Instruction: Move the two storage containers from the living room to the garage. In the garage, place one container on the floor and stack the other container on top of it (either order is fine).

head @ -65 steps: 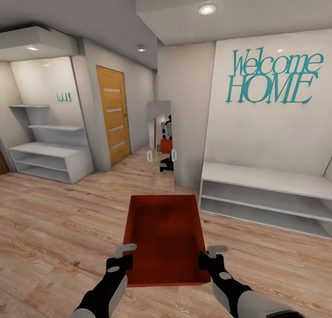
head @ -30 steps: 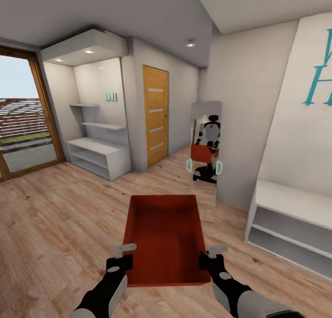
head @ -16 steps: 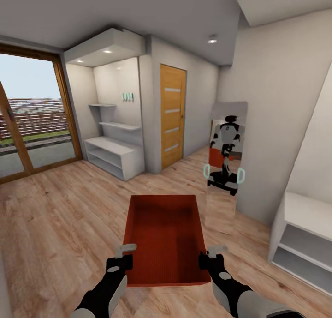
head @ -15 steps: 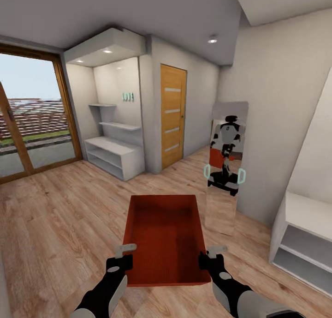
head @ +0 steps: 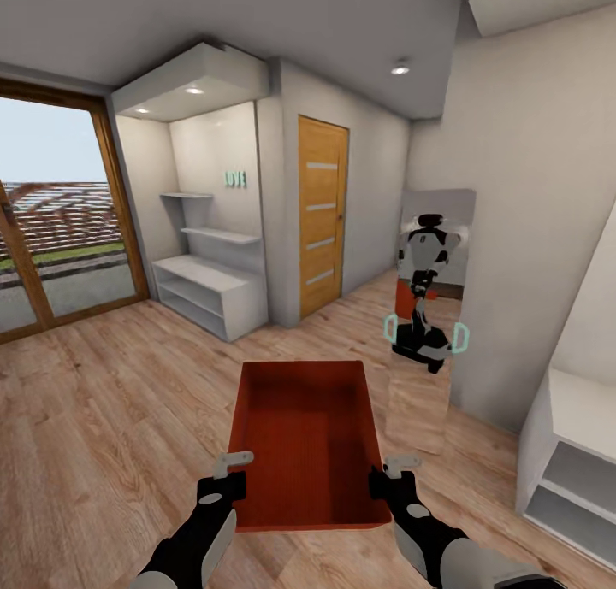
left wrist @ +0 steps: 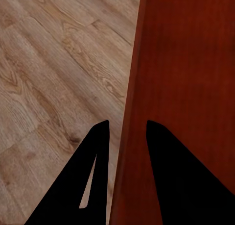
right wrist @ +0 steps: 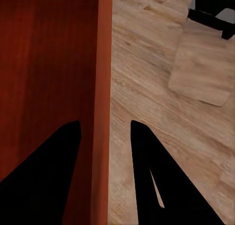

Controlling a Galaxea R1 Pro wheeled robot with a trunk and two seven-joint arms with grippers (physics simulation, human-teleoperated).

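Note:
One orange-red ribbed storage container hangs level in front of me above the light wood plank floor, open side up and empty. My left gripper is shut on its left wall, fingers on either side of the rim. My right gripper is shut on the right wall in the same way. The bin's inside shows in the left wrist view and the right wrist view. The second container and the garage are out of view.
An orange wooden door with glass slits stands shut ahead. A tall mirror leans on the right wall, reflecting the robot. White shelves stand at left of the door, glass patio doors far left, a white bench shelf at right.
The camera has swung left and rolled forward, so the door, mirror and patio doors shifted in the picture. The container stays held the same way between both grippers.

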